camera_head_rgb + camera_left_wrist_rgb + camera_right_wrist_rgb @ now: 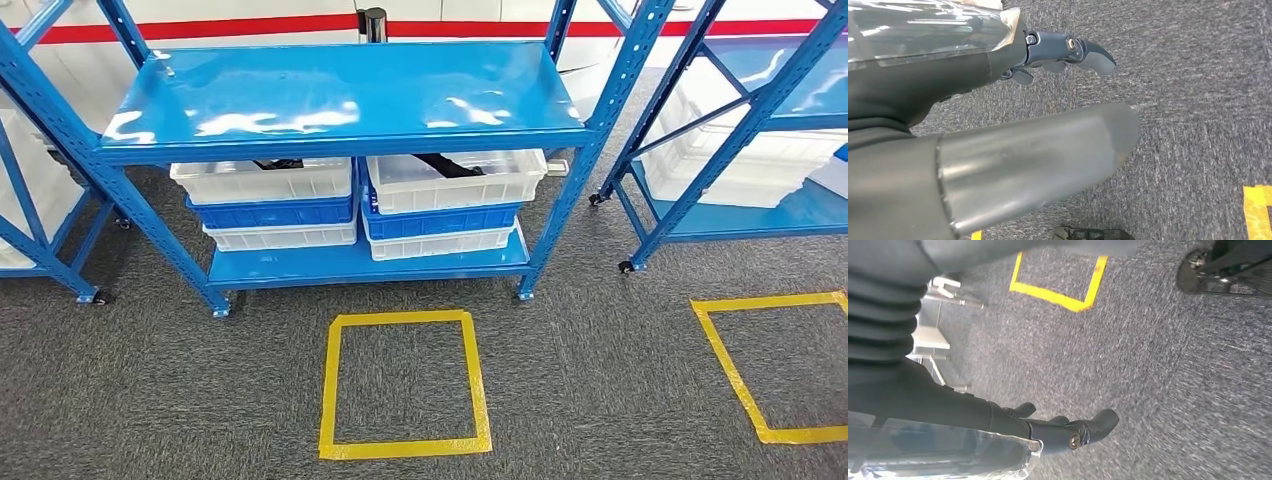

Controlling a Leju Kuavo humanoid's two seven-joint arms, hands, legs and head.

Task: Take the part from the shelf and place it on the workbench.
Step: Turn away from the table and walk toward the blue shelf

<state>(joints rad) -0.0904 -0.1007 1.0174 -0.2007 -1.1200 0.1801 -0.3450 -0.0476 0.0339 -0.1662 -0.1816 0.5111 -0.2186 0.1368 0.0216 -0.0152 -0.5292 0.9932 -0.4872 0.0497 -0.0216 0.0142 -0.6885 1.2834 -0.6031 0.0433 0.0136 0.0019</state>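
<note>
Blue shelf [340,100] stands directly ahead, beyond the yellow taped square [405,385] on the carpet. On the shelf's lower tier sit two stacks of white and blue bins [445,205]; a dark part [440,163] lies in the top right bin, another dark item [285,163] in the top left one. Left robot hand [1058,55] and right robot hand [1058,427] hang over the carpet, fingers loosely extended, holding nothing. Judgement: approach stage, arms lowered for walking; reach not yet begun.
</note>
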